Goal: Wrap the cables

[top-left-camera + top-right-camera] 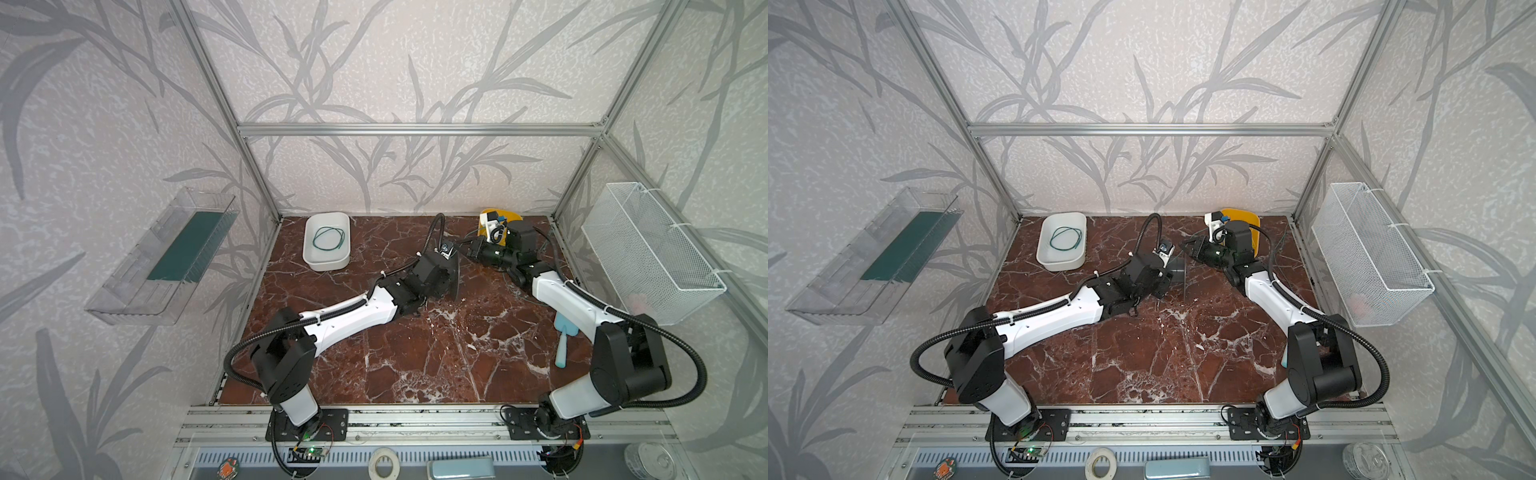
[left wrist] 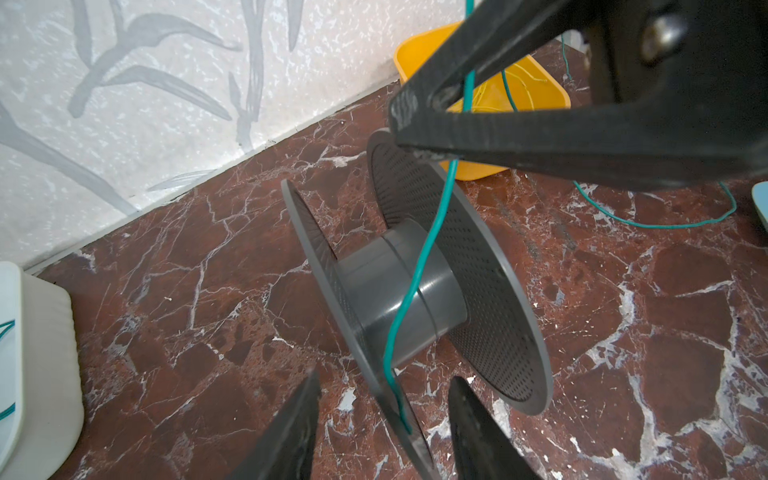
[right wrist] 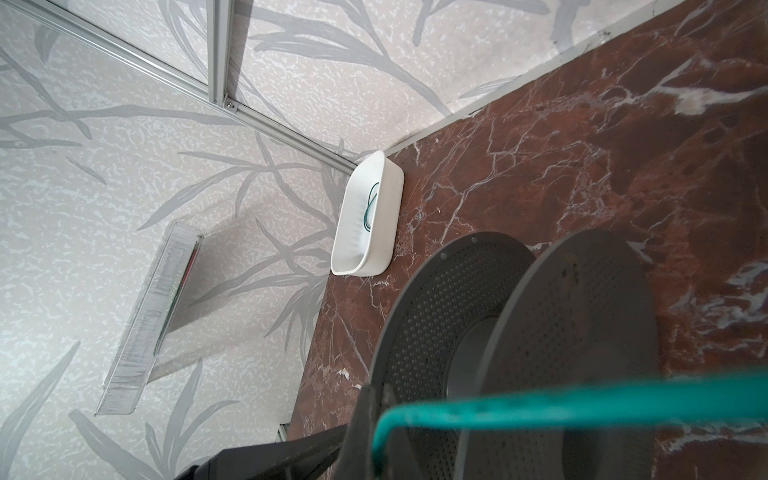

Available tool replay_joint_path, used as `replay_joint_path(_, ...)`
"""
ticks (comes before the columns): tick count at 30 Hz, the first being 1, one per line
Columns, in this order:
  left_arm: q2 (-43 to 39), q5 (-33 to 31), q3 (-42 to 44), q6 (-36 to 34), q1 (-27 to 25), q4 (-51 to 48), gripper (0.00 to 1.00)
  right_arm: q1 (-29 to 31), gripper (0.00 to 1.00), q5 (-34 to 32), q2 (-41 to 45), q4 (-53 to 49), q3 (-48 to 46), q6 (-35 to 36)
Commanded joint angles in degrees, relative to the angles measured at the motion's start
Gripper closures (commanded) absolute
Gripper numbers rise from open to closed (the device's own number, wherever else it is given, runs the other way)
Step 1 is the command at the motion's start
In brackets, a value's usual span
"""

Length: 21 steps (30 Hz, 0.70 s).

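I am pinching the cable (image 2: pixel 419 266) in the right gripper (image 2: pixel 405 112), sitting at one o'clock of the spool (image 1: pixel 1177 268) in a top view; it is draping across the hub, whose axis is running three-to-nine. The left gripper (image 2: pixel 382 378) is straddling one rim, fingers spread.

- Our left arm (image 1: pixel 353 311) lies stretched out low over the desk (image 1: pixel 415 365), reaching towards the middle.
- Our left gripper (image 2: pixel 384 378) holds its fingers (image 2: pixel 291 428) apart.
- Our right arm (image 1: pixel 569 299) reaches towards the back, its wrist bent inward to face the left one.
- Our right gripper (image 2: pixel 405 114) has its fingers pressed together at the tips, with the cable (image 2: pixel 432 245) running between them.
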State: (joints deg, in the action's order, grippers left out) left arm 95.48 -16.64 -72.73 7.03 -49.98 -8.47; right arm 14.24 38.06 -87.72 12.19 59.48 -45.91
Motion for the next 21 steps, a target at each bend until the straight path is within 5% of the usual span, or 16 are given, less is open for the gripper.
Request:
replay_joint_path(1,-0.7,1.4,-1.5,-0.5,1.4,-1.2,0.5,-0.4,1.0,1.1,0.3,1.6,-0.8,-0.3)
replay_joint_path(14,1.3,1.5,-3.9,-4.6,2.7,-5.1,0.52,-0.4,1.0,1.4,0.5,2.2,-1.8,-0.8)
replay_joint_path(21,-1.8,5.8,-4.4,-2.6,2.7,-5.6,0.45,-0.4,1.0,1.4,0.2,2.4,-1.5,-1.1)
